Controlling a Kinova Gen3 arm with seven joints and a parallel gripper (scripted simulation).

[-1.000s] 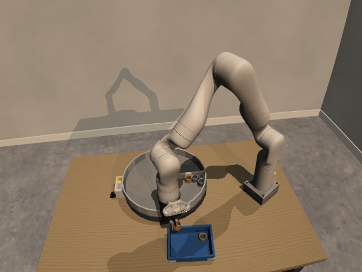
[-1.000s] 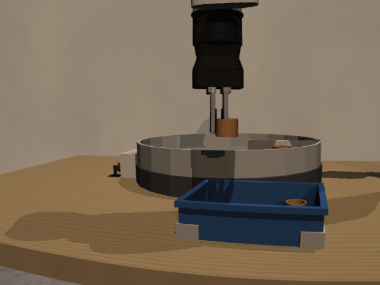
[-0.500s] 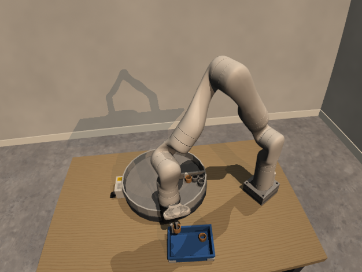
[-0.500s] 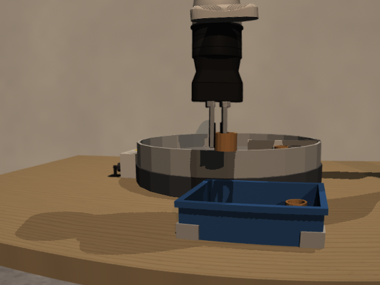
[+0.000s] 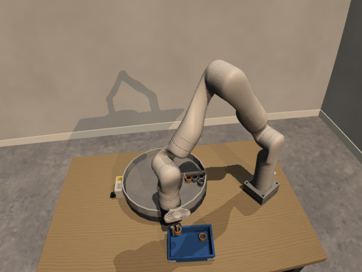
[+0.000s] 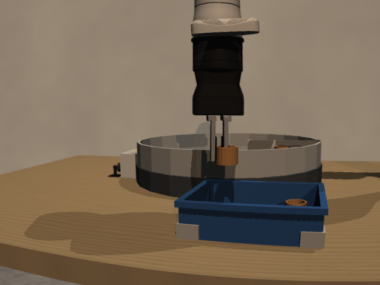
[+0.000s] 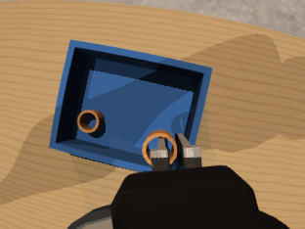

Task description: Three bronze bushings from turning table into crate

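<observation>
Gripping a smooth bronze bushing [image 5: 177, 233] [image 6: 227, 156] [image 7: 146, 149] by its wall, the gripper [image 5: 174, 231] [image 6: 220, 153] [image 7: 171, 144] had one slim metal finger down in the bore and the other against the outside. The short, open cylinder hung upright, higher than the rim of the blue crate [image 5: 191, 258] [image 6: 251, 208] [image 7: 142, 55], over the side nearest the turning table. A second bronze bushing [image 5: 202, 239] [image 6: 295, 204] [image 7: 78, 121] stood inside the crate, bore upward, towards the end nearer the arm's squared base [image 5: 262, 201]. The crate was rectangular, straight-walled and capped at its lower corners with pale blocks. Behind it, well apart from the bushing inside, a third bronze bushing [image 5: 188, 177] [image 6: 281, 147] sat in the turning table [image 5: 141, 205] [image 6: 184, 159], a broad round tray with a faceted grey wall and a darker lower band. Beside that bushing were grey bushings [image 5: 200, 184], all near a thin, straight divider [image 5: 189, 172]. Beneath the crate ran the wooden table [image 5: 87, 234] [image 6: 91, 196] [image 7: 244, 98], its warm brown grain finely striped, with soft-edged shadows around the crate.

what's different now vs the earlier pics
The gripper has come down toward the crate, lowering the bronze bushing pinched by its wall. Nothing newly gripped or released. The crate, the bronze bushing inside it and the turning table look unmoved.
</observation>
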